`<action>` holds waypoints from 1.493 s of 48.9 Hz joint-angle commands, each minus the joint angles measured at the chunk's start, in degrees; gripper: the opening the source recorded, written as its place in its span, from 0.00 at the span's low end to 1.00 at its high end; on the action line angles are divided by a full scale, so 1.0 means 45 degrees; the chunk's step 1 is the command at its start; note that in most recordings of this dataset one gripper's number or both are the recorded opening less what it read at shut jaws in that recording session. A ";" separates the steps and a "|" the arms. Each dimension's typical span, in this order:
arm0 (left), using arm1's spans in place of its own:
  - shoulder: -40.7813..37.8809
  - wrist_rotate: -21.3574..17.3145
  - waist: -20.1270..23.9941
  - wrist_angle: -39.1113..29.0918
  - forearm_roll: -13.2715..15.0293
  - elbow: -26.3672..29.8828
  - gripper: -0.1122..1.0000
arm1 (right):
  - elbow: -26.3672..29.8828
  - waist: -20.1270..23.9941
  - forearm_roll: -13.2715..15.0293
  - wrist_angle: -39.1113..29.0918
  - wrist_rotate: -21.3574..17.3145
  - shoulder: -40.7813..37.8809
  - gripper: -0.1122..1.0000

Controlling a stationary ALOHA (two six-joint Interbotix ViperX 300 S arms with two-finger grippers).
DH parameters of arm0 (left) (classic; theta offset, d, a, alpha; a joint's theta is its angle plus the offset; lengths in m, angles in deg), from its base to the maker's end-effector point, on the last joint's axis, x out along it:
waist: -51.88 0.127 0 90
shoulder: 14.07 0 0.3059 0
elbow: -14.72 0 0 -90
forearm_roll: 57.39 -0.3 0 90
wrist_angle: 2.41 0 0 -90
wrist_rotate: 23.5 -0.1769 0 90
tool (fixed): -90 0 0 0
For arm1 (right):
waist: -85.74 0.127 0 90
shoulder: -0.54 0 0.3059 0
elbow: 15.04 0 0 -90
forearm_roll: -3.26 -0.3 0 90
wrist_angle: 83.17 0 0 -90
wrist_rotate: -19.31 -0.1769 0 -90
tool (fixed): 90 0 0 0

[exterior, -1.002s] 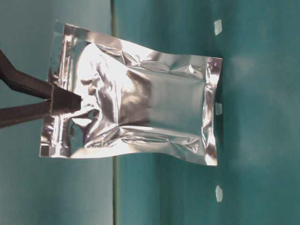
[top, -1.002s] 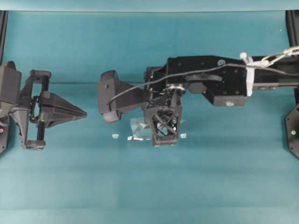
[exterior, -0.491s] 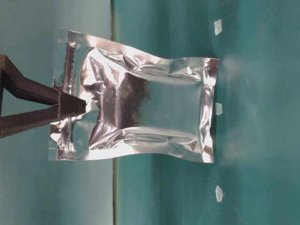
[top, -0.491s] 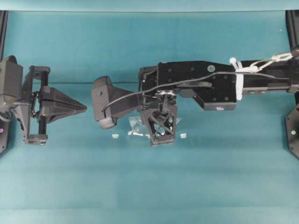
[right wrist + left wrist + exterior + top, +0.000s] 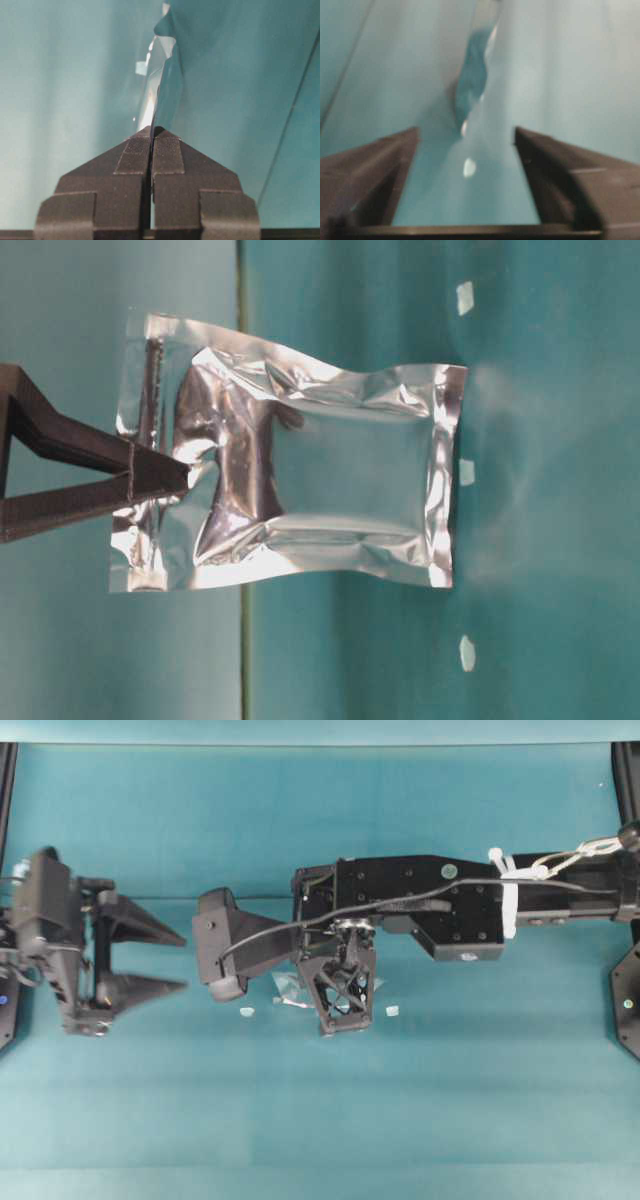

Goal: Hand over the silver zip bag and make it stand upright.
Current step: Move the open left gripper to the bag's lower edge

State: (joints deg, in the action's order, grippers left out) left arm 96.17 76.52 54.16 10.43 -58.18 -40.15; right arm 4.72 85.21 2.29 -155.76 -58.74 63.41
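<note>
overhead view: teal table; right claw pinches silver zip bag, left claw spread.

A crinkled, shiny silver foil zip bag with a darker reflective centre hangs from the right claw over the teal counter.

Silver zip bag looked like glossy metallised foil, mirror-bright and heavily crinkled, with flatter sealed edge strips and a darker reflective centre panel. Right tool was matt black plastic, its fingertips faced with finely ribbed, rough-looking pads; left tool was the same matt black plastic, blurred in the wrist view. Worktop was a smooth matt teal surface with a soft sheen, and the small pale scraps on it looked like dull paper or tape.
</note>
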 commanded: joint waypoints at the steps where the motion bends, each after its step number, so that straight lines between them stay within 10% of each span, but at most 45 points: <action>1: -0.0586 -0.0098 0.0000 0.0645 -0.0039 0.0098 0.97 | 0.0156 0.0098 0.0059 0.0078 0.0176 0.0137 0.08; 26: -0.5742 -0.0059 -0.0117 0.6113 -0.0059 0.1055 0.94 | 0.0078 0.0215 0.0254 0.0098 0.0156 0.0156 0.08; 73: -1.0527 0.0039 -0.0332 0.7070 -0.0059 0.4629 0.94 | -0.0020 0.0215 0.0273 0.0391 0.0117 0.0176 0.08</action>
State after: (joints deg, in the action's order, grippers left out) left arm 49.32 76.52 52.84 41.71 -58.35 -20.29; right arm 4.45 86.00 3.34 -154.36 -58.65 63.41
